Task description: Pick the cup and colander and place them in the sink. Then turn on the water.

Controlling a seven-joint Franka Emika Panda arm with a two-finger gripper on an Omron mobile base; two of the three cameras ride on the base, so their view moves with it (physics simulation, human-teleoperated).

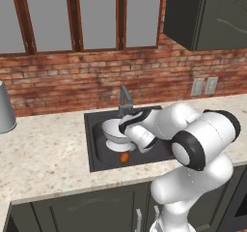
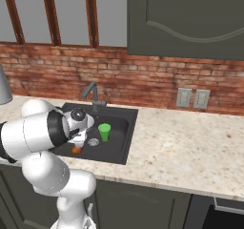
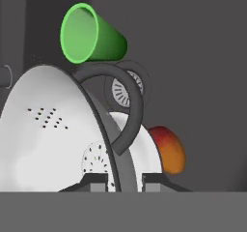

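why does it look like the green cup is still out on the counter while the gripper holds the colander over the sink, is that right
Not quite: the green cup is already in the sink, upright beside the drain, as the right base view shows. As for the gripper, I cannot tell whether it is holding the colander or the colander rests on the sink floor.

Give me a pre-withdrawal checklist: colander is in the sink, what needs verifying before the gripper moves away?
1. Bright-green tapered cup already in the dark grey rectangular sink: ok.
2. White-grey perforated colander inside the basin outline: ok.
3. Gripper at the colander's rim: ok.
4. Colander resting on the sink floor: cannot tell.
5. Orange-red fruit clear of the colander: cannot tell, they sit close.
6. Grey angular faucet off, no stream: ok.
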